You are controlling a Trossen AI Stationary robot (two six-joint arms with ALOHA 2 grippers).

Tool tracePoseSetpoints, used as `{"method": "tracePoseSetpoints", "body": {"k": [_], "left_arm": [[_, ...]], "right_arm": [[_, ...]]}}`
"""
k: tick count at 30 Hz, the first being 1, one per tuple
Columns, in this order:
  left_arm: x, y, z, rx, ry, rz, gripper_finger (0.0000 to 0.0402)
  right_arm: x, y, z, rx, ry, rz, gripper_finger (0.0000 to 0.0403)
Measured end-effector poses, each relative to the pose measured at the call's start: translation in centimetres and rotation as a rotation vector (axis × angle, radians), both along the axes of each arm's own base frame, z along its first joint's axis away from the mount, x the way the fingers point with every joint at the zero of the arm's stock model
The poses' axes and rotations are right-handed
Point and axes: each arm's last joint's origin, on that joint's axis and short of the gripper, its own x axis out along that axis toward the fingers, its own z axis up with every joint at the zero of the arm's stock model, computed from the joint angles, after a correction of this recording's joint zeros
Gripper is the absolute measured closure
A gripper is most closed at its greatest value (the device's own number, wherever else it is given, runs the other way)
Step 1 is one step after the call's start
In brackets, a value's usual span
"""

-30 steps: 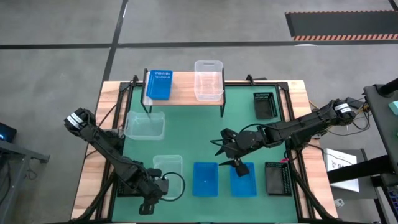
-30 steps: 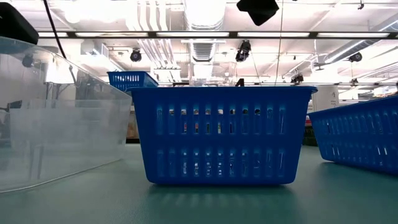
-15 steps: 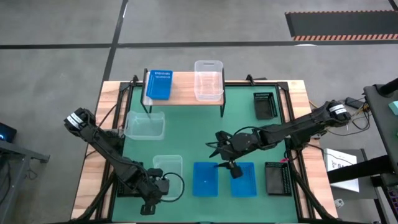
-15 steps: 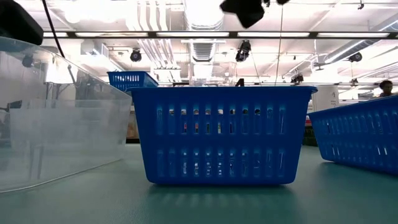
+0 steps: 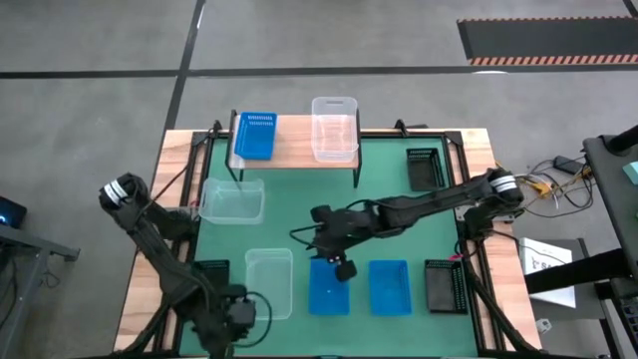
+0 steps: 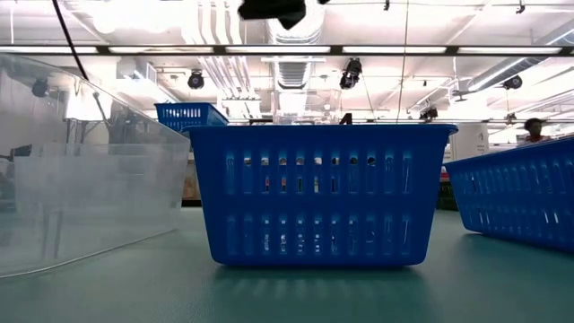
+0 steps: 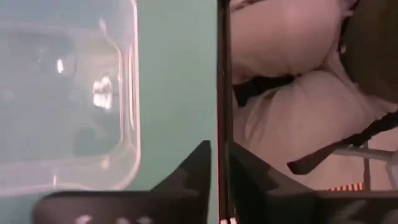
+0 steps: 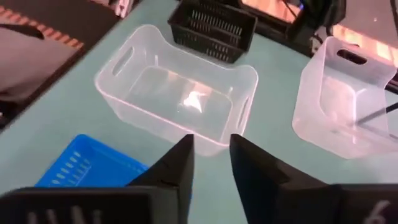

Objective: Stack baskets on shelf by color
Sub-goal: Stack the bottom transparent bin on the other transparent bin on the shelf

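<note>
While the left pincer point(image 5: 227, 321) moves, nearly closed, the right pincer point(image 5: 341, 265) (fingers slightly apart, empty) hovers over a blue basket point(image 5: 329, 287).

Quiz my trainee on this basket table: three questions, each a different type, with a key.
1. True or false: the shelf holds exactly two baskets, a blue basket and a clear basket.
2. The right claw hangs closest to which item?
A. the near blue basket on the green mat
B. a black basket at the table's right edge
C. the shelf top
3. How many blue baskets stand on the green mat, not counting the shelf?

Key: 1 true; 2 A; 3 two.
</note>
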Motion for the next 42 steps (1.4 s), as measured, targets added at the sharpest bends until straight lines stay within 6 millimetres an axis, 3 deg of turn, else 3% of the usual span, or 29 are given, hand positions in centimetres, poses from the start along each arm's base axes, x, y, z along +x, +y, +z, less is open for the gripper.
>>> {"method": "tracePoseSetpoints", "body": {"k": [4,9,14,18,21,28,35,39,42], "left_arm": [[0.0,-0.6,-1.6,0.025,0.023,0.008,0.0396],[0.4,-0.3,-3.6,0.106,0.077,0.018,0.0396],[-1.7,3.5,-3.4,0.399,0.359,0.19,0.04],[-0.7,1.5,-0.5,0.163,0.074,0.132,0.0401],[0.1,0.5,0.1,0.137,-0.104,0.087,0.0401],[-0.3,1.2,-1.7,0.176,-0.064,0.138,0.0401],[-0.3,2.1,-3.2,0.234,-0.055,0.169,0.0401],[-0.5,3.1,-4.5,0.285,-0.02,0.182,0.0402],[-0.8,4.5,-5.0,0.372,0.069,0.245,0.0402]], "right_arm": [[1.5,-0.5,-0.9,-0.046,0.056,0.012,0.0351],[2.0,-0.6,-1.3,-0.056,0.097,0.009,0.0384],[1.7,-0.6,-1.6,-0.054,0.139,0.004,0.0394],[1.6,-0.7,-1.8,-0.029,0.165,-0.025,0.0394],[1.8,-0.9,-2.6,-0.049,0.186,-0.024,0.0394],[3.1,-3.2,-4.9,-0.222,0.197,-0.178,0.0394],[4.8,-6.0,-8.0,-0.223,0.23,-0.24,0.0394],[5.5,-6.2,-10.0,-0.175,0.262,-0.184,0.0394],[5.4,-5.5,-10.2,-0.11,0.285,-0.108,0.0394]]}}
